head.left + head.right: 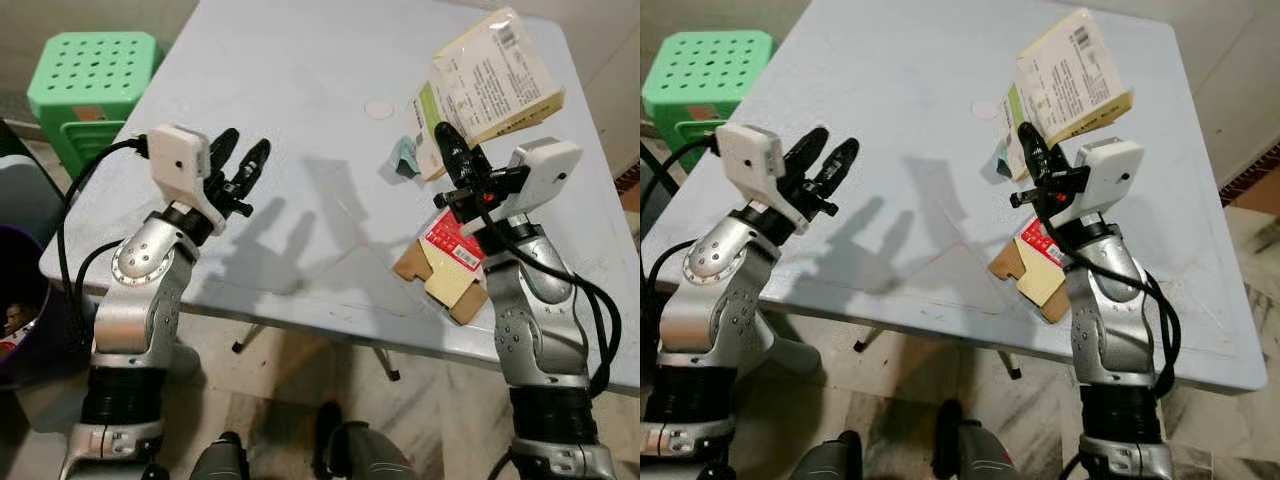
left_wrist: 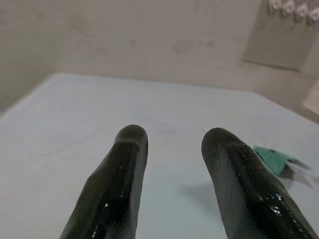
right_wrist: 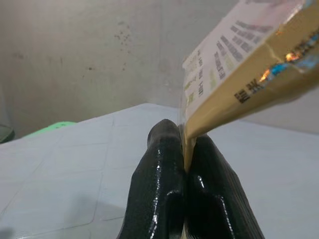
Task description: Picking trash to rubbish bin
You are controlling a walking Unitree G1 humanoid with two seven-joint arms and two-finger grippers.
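My right gripper (image 1: pixel 452 150) has its two fingers (image 3: pixel 164 164) pressed tight together on the lower corner of a flat cream carton (image 1: pixel 497 78), which stands lifted clear above the table (image 1: pixel 300 120). My right wrist view shows the carton's edge wedged in the seam between the fingers and the print on its face, too blurred to read; the head views show the whole carton tilted up over the table's far right part.

My left gripper (image 1: pixel 240 165) hangs over the table's near left edge with its fingers (image 2: pixel 119 174) parted, nothing between them.

On the table just under my right wrist lies a flattened brown and red box (image 1: pixel 445 265). Beyond it, near the carton, sit a crumpled teal scrap (image 1: pixel 405 155), also seen in my left wrist view (image 2: pixel 271 159), and a small white disc (image 1: pixel 379 109).

Off the table's left side the head views show a green stool (image 1: pixel 90 75) and a dark bin (image 1: pixel 25 310) with something inside
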